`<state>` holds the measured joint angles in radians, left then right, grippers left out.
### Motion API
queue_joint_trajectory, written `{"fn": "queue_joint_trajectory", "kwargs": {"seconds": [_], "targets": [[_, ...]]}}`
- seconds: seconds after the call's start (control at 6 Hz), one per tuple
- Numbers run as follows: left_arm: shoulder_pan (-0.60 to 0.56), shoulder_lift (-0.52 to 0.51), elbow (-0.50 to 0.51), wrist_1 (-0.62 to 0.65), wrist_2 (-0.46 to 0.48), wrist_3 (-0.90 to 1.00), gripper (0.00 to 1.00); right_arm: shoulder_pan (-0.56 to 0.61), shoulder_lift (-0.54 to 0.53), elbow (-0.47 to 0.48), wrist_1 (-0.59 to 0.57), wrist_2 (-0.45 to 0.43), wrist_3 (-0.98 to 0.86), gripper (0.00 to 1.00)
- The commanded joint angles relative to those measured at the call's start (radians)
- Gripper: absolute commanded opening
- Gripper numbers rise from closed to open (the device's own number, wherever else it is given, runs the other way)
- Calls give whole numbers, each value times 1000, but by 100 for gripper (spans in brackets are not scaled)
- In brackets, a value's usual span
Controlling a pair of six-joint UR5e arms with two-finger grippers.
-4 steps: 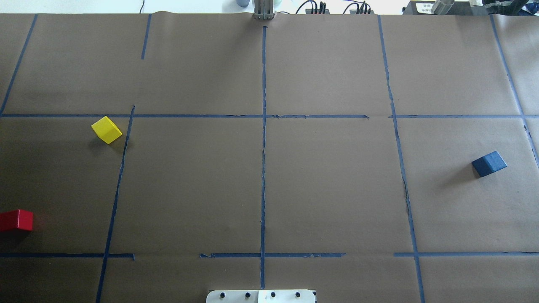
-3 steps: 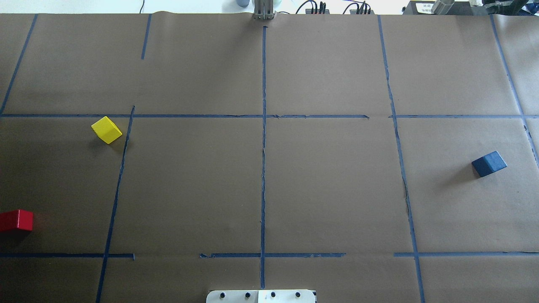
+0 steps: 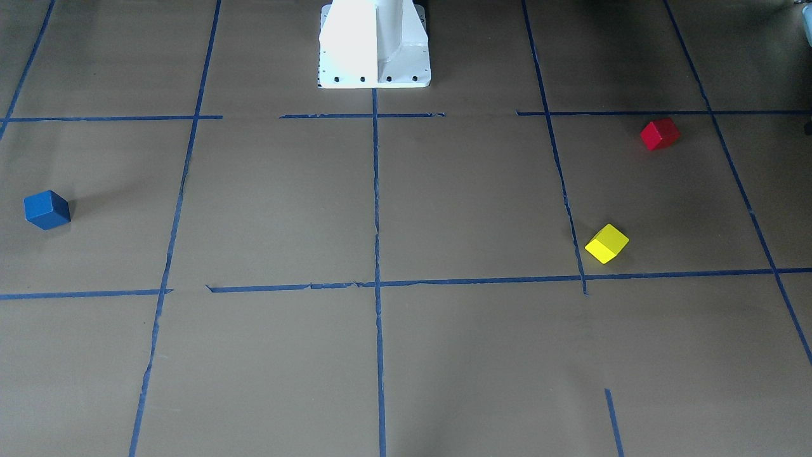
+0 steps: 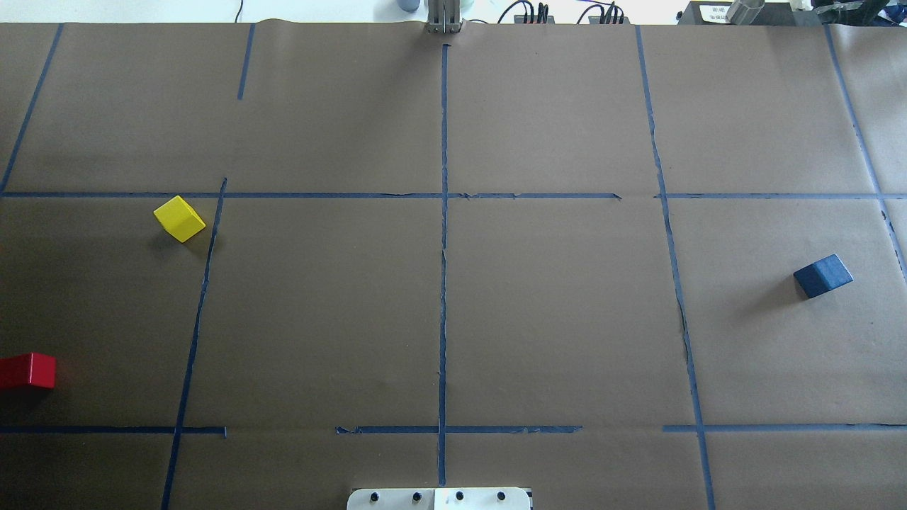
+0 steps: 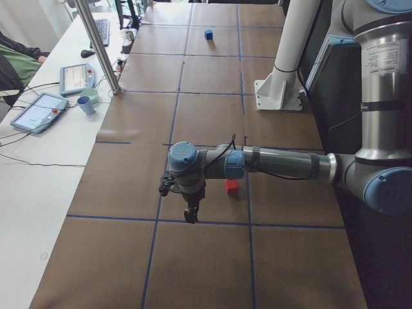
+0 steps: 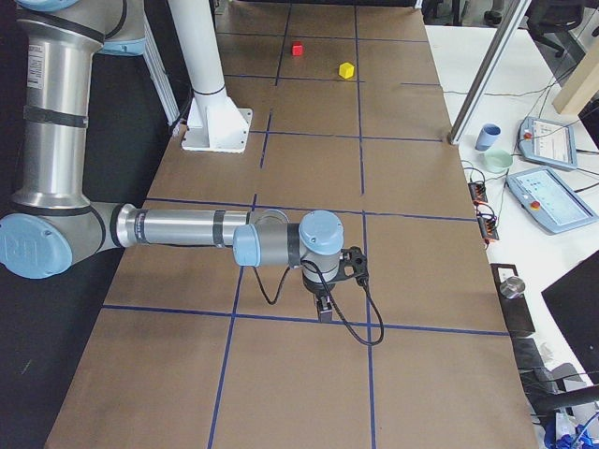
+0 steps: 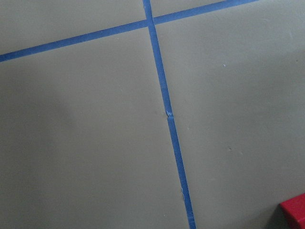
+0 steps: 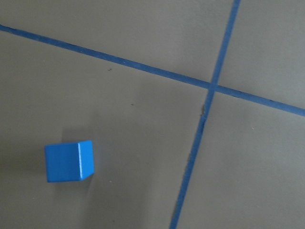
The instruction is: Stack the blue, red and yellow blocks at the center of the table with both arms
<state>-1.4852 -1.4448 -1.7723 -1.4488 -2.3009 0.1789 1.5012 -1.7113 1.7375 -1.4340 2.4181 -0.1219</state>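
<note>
Three blocks lie apart on the brown table (image 4: 553, 319). The yellow block (image 4: 179, 219) (image 3: 607, 243) and the red block (image 4: 27, 371) (image 3: 660, 134) are on my left side. On my right side is the blue block (image 4: 823, 275) (image 3: 47, 209). My left gripper (image 5: 190, 215) hangs well above the table near the red block (image 5: 232, 186), whose corner shows in the left wrist view (image 7: 295, 212). My right gripper (image 6: 324, 311) hangs over the far right squares, with the blue block (image 8: 69, 161) below its camera. I cannot tell whether either gripper is open or shut.
The white pedestal base (image 3: 374, 44) stands at the robot's edge of the table. A side bench holds teach pendants (image 5: 38, 111), cups (image 6: 487, 137) and a metal post (image 5: 100, 48). A person's sleeve (image 5: 13, 64) shows beside it.
</note>
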Motion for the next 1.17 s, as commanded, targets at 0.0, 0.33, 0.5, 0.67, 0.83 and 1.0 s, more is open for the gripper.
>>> {"fn": "queue_joint_trajectory", "kwargs": {"seconds": [0.0, 0.33, 0.5, 0.67, 0.83, 1.0], "targets": [[0, 0, 1, -2, -2, -3, 100, -141, 39, 0, 140, 19, 243, 100], [0, 0, 4, -4, -2, -3, 100, -324, 24, -16, 388, -108, 514, 100], [2, 0, 4, -4, -2, -3, 100, -375, 9, -19, 420, -147, 542, 100], [2, 0, 1, -2, -2, -3, 100, -410, 6, -21, 420, -178, 545, 100], [2, 0, -1, -1, -2, -3, 100, -436, 5, -42, 422, -191, 545, 100], [2, 0, -1, -1, -2, -3, 100, -461, 5, -73, 422, -208, 541, 100]]}}
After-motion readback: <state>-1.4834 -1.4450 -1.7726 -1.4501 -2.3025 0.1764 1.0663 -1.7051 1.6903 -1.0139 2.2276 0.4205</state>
